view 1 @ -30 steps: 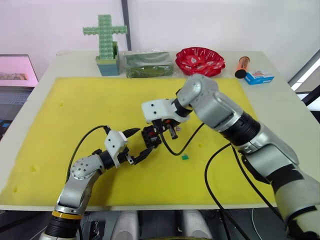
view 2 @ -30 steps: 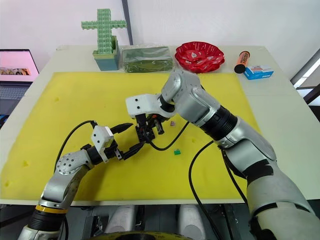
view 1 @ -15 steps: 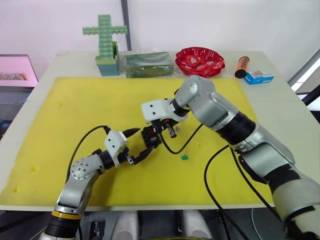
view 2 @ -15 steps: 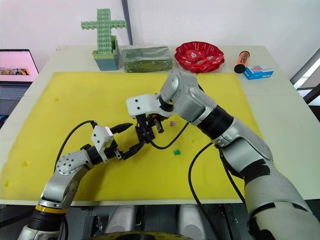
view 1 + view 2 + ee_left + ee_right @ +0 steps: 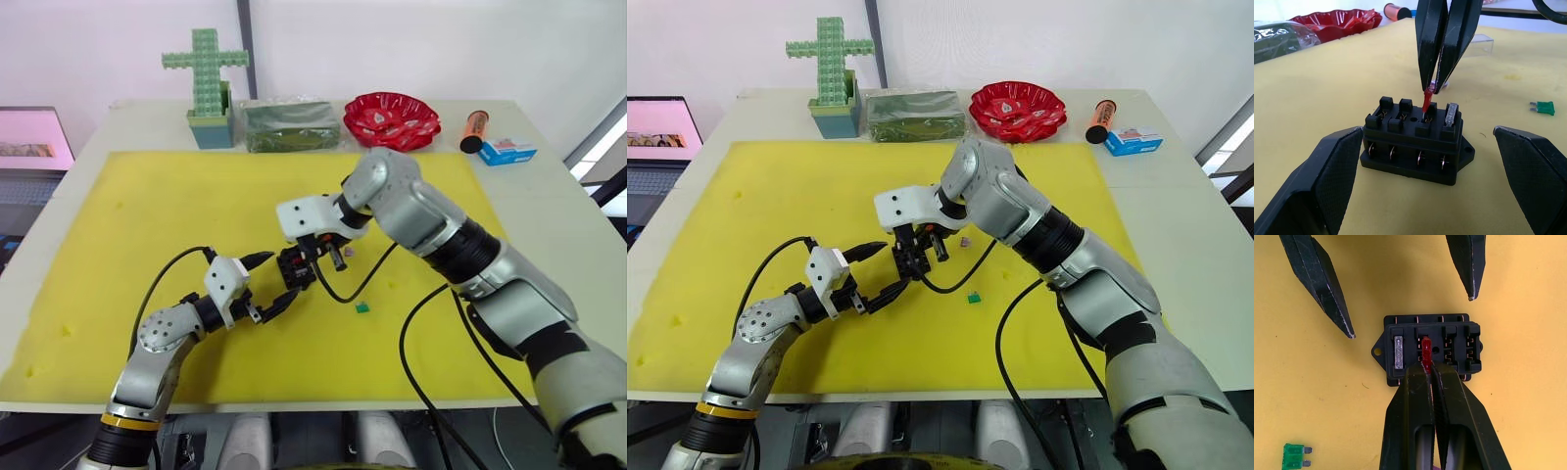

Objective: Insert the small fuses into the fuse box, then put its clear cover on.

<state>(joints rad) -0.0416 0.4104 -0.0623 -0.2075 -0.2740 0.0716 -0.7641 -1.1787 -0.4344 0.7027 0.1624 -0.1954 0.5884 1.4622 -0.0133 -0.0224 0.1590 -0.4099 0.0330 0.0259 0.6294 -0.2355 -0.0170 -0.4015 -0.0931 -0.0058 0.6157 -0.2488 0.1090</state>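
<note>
The red fuse [image 5: 1427, 99] stands blade-down in a slot of the fuse box [image 5: 1413, 142], pinched at its top between the nearly closed jaws of the right gripper [image 5: 1428, 368]. It sits tilted, not yet fully seated. A grey fuse [image 5: 1399, 352] already occupies the slot beside it.

The left gripper [image 5: 1427, 171] is spread wide – one finger on each side of the box, neither touching it.

Risk: pressing down on a tilted fuse may bend its blades or slide the unclamped box across the yellow mat [image 5: 147, 206].

The green fuse [image 5: 1294, 455] lies near the box, clear of both jaws. The clear cover [image 5: 1476, 45] rests beyond the right gripper. Open mat surrounds the box on all sides.
</note>
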